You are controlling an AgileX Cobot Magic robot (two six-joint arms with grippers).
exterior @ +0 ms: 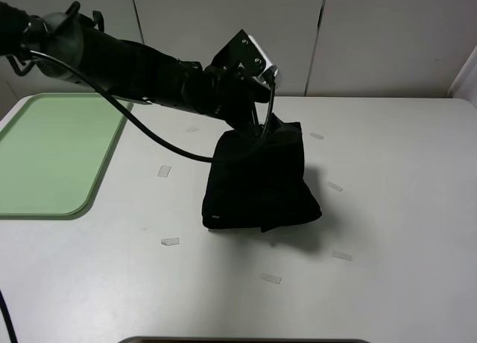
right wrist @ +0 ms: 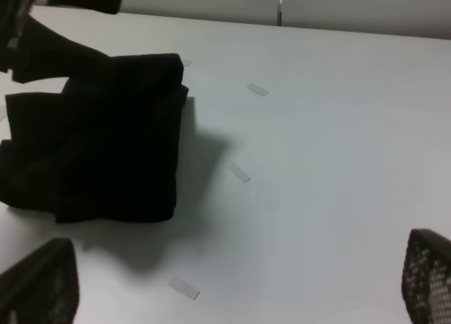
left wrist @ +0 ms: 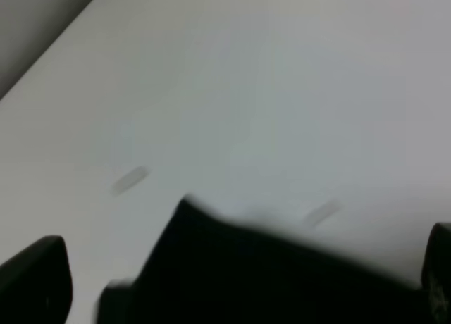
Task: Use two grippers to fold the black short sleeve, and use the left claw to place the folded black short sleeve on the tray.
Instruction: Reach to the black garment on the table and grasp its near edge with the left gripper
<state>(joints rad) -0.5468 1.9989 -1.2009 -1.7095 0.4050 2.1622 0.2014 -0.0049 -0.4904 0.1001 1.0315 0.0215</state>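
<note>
Left arm (exterior: 134, 67) stretches in from far left corner, reaching across table (exterior: 402, 209) toward middle — left claw (exterior: 262, 127) tips down at far edge of black short sleeve (exterior: 257, 183). Left wrist view: fingers (left wrist: 35, 278) spread wide, cloth between them, nothing pinched. Right gripper (right wrist: 232, 289) hangs apart from garment, jaws wide, empty. Shirt folded into rumpled dark bundle, mid-table. Tray (exterior: 52, 153) light green, at left edge — well apart from shirt, bare. Small tape marks (exterior: 170, 241) dot table.
</note>
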